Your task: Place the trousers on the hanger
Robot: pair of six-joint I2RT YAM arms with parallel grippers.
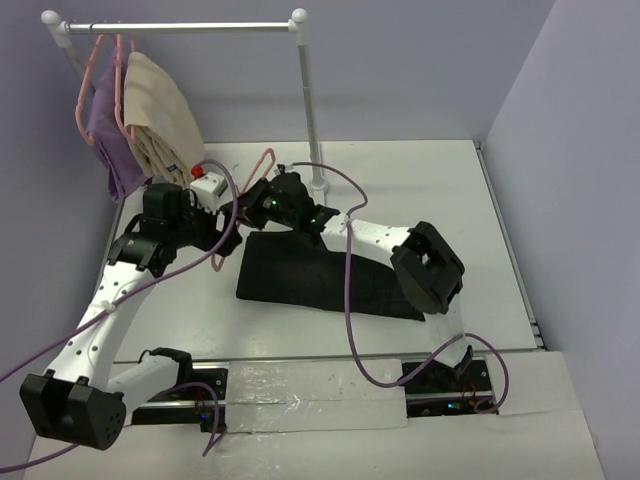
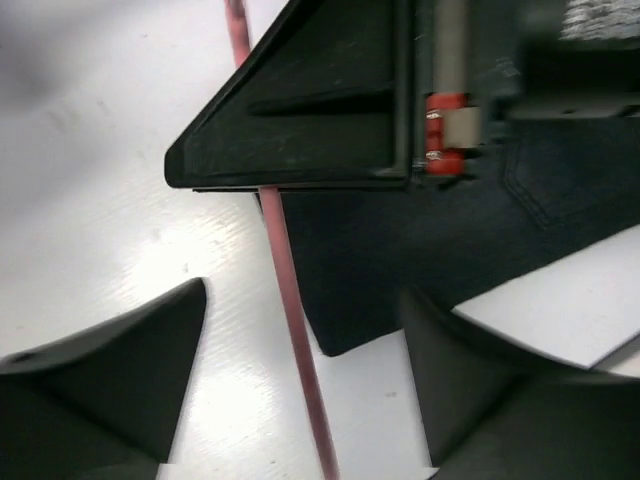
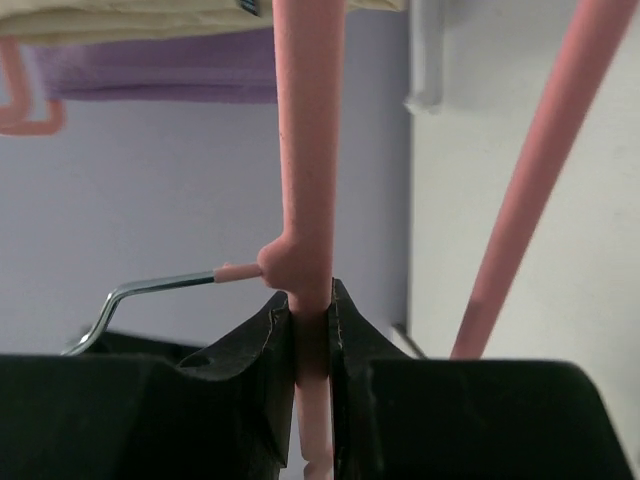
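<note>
Being stiff and probably light, the pink hanger (image 3: 308, 150) is pinched by the right gripper (image 3: 311, 300); the left gripper (image 2: 300, 380) is spread, empty. The limp trousers (image 2: 390, 260) are best pinched at an edge.

Beige garment (image 1: 160, 110) beside purple garment (image 1: 108, 140) on silver rail (image 1: 190, 27)

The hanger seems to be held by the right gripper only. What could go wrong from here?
1. The right gripper pinches the hanger on one thin bar, near its fingertips, so the hanger may swivel or slip.
2. The left gripper stands open around a bar without touching it, so nothing steadies that side.
3. The trousers lie flat on the table; a bar pushed against their edge may bunch the cloth.
</note>
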